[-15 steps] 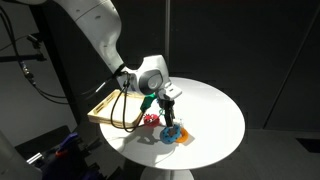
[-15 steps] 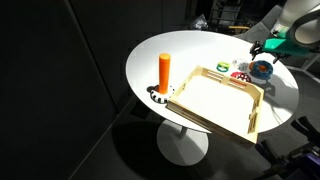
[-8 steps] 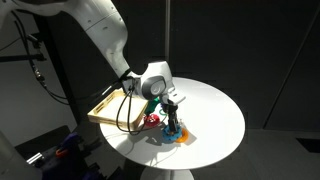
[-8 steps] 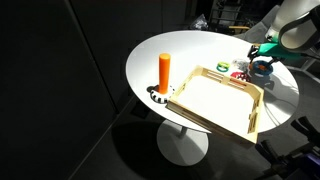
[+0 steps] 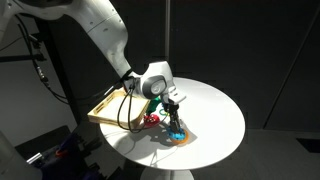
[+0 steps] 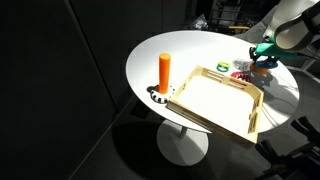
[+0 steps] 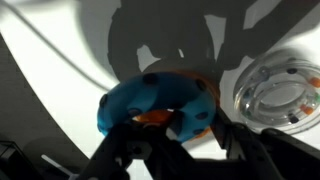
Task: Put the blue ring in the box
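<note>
The blue ring (image 7: 160, 100) fills the middle of the wrist view, dotted with dark spots, with an orange piece (image 7: 150, 117) showing in its hole. My gripper (image 7: 180, 140) is closing on the ring's near edge, a dark finger on each side. In both exterior views the gripper (image 5: 175, 128) (image 6: 262, 62) reaches straight down to the blue ring (image 5: 171, 135) over the round white table (image 5: 215, 110). The box (image 6: 215, 100), a shallow light-wood tray, lies apart from the ring, and is also seen as the box (image 5: 104, 108) behind the arm.
An orange cylinder (image 6: 164, 72) stands by the box's corner. A red-pink ring (image 5: 151, 120) lies between the box and the gripper. A green-yellow ring (image 6: 222, 67) sits beyond the box's far rim. A clear round ring (image 7: 280, 92) lies beside the blue ring.
The gripper has come down onto the blue ring and its jaws are closing on it from wide open. The ring is off the table, over the orange piece.
</note>
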{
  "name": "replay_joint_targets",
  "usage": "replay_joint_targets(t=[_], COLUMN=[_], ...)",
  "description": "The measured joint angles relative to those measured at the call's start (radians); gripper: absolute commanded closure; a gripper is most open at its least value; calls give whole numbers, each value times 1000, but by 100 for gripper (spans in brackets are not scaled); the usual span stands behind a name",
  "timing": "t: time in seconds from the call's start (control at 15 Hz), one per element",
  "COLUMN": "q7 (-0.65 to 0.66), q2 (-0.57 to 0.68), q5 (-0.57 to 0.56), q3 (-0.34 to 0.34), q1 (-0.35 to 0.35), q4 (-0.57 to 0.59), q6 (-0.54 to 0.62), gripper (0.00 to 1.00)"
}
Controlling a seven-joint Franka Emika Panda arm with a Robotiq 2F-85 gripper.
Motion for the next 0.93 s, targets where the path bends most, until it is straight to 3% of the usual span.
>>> replay_joint_targets(t=[0.53, 0.93], q7=[1, 20], q2=[-2, -75], q5=[10, 10], q3=[-48, -54], q1=[37, 91], q4=[7, 20], q6=[-34, -107], gripper=[89, 89])
